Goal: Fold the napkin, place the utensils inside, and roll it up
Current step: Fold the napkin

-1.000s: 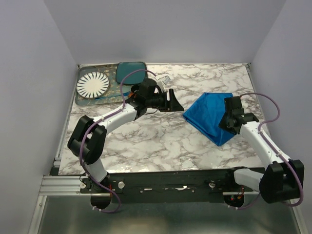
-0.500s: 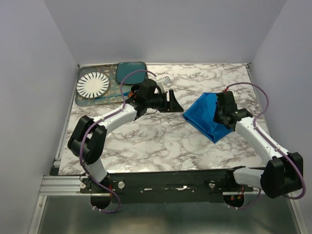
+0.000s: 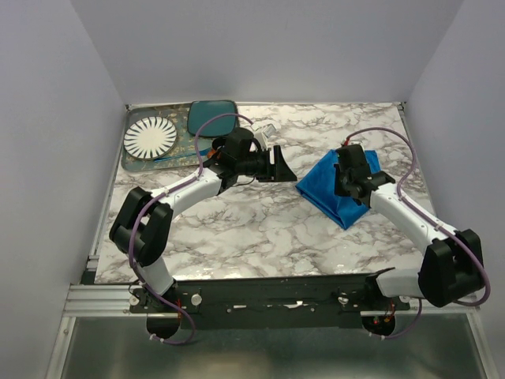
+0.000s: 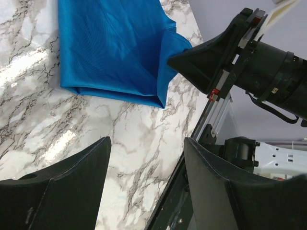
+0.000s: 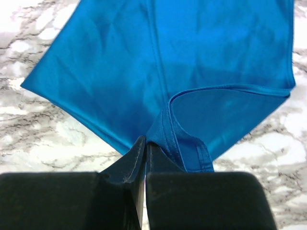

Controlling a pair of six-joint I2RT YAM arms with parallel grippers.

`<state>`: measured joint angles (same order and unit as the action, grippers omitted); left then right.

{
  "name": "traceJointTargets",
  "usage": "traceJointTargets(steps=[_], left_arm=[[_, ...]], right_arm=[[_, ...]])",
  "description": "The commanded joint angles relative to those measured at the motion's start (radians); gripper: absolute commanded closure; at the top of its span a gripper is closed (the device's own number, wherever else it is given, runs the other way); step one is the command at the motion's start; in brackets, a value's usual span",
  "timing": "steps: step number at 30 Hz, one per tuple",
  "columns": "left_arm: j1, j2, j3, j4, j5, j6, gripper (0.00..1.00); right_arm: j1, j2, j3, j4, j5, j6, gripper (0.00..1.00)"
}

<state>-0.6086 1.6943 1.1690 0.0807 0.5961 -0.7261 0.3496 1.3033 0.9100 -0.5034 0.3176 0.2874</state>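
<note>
Cloth is pinched by its hem in the right hand (image 5: 145, 143), whose two fingers are pressed together with only a sliver of gap. A ribbed strip of the napkin (image 5: 192, 57) runs straight into that gap. The rest of the blue sheet fans out ahead of the fingertips and slopes down to the marble surface (image 3: 260, 229). The lifted edge curls up from the hand's right side.

The grip looks chosen for folding. Holding only the rim lets the hand carry one flap up and over the layer beneath, while friction with the surface pins that lower layer. From above, the right hand (image 3: 347, 185) sits over the middle of the napkin (image 3: 325, 189), which already shows a doubled, wedge-like outline. I judge that a fold is partway through, not finished.

The left hand (image 4: 146, 143) stands wide open and holds nothing. Its fingers frame the napkin (image 4: 110, 48), which lies a little way ahead of them and does not touch them. It seems parked there on purpose, clear of the moving flap yet aimed at the near folded edge. From there it could press a crease down or steady a corner.

Nothing rests on the cloth yet, so the placing and rolling steps are not yet done.
</note>
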Motion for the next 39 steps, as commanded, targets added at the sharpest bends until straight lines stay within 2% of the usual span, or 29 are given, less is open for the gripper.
traceJointTargets(steps=[1, 21, 23, 25, 27, 28, 30, 31, 34, 36, 37, 39], left_arm=[[0.007, -0.013, 0.000, -0.001, 0.013, 0.013, 0.29], [0.013, 0.019, 0.012, -0.009, 0.021, 0.021, 0.29], [0.015, 0.021, 0.012, -0.012, 0.019, 0.022, 0.29], [0.015, 0.021, 0.014, -0.015, 0.014, 0.030, 0.29], [0.013, 0.021, 0.014, -0.028, -0.007, 0.037, 0.29], [0.015, 0.022, 0.017, -0.036, -0.021, 0.051, 0.29], [0.015, 0.024, 0.015, -0.061, -0.063, 0.060, 0.28], [0.013, 0.030, 0.017, -0.067, -0.077, 0.066, 0.28], [-0.005, 0.062, 0.049, -0.079, -0.117, 0.070, 0.23], [-0.040, 0.085, 0.106, -0.124, -0.162, 0.077, 0.18], [-0.054, 0.108, 0.124, -0.133, -0.239, 0.071, 0.16], [-0.098, 0.139, 0.190, -0.151, -0.277, 0.082, 0.18]], right_arm=[[0.015, 0.069, 0.067, 0.060, -0.034, -0.048, 0.89], [0.038, 0.309, 0.178, 0.077, -0.113, -0.099, 0.85], [0.038, 0.323, 0.190, 0.071, -0.152, -0.103, 0.80], [0.038, 0.341, 0.207, 0.074, -0.199, -0.116, 0.65], [0.037, 0.349, 0.228, 0.072, -0.270, -0.111, 0.59], [0.038, 0.341, 0.243, 0.071, -0.294, -0.090, 0.53], [0.038, 0.294, 0.248, 0.059, -0.371, -0.064, 0.49], [0.040, 0.204, 0.233, 0.074, -0.389, -0.039, 0.44], [0.016, 0.084, 0.130, 0.101, -0.362, 0.027, 0.32], [-0.012, 0.070, 0.055, 0.100, -0.368, 0.047, 0.31], [-0.021, 0.071, 0.037, 0.098, -0.362, 0.056, 0.31], [-0.041, 0.076, -0.011, 0.092, -0.341, 0.076, 0.32]])
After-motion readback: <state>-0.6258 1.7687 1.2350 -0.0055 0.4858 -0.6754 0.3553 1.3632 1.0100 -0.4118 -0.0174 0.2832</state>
